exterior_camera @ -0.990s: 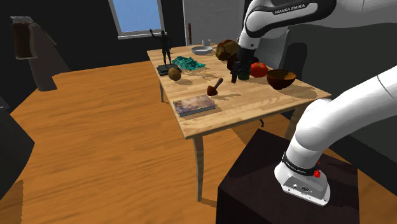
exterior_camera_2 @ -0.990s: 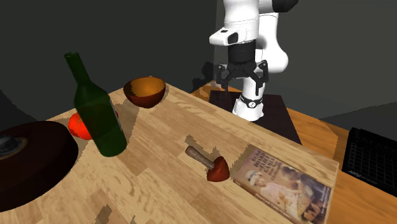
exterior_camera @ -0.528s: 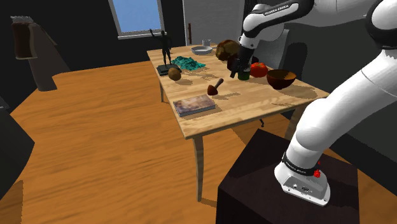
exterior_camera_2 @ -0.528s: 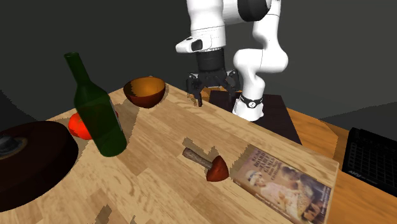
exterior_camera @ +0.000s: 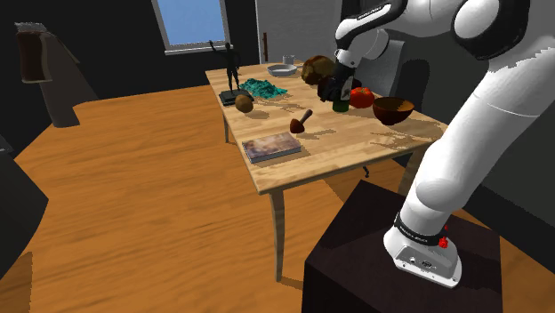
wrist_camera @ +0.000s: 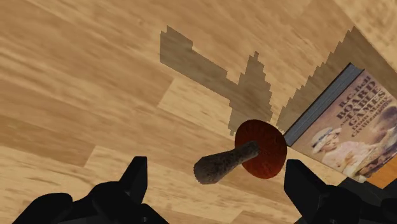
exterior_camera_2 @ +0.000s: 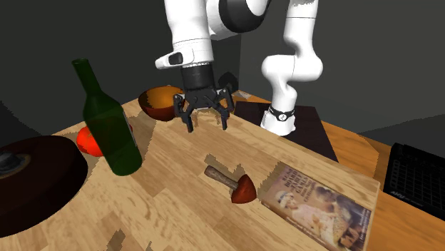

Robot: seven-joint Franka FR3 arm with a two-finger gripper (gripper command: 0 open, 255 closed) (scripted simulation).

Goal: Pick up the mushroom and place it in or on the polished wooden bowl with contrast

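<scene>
Now over the table (exterior_camera_2: pixel 178 160): gripper (exterior_camera_2: pixel 207 127) has swung in from the stand side, fingers spread wide, empty. Mushroom (exterior_camera_2: pixel 235 184) lies on its side just beside the book (exterior_camera_2: pixel 317 207), untouched. Bowl (exterior_camera_2: pixel 158 103) waits behind. Descent and grasp likely next.

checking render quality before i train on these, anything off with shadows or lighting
Wrist view: the shadows on the table beside the mushroom have jagged, stair-stepped edges. Second exterior view: the same blocky shadow patches, against a dim grey backdrop. Shoulder view: the room is dim around a bright blue window.
</scene>
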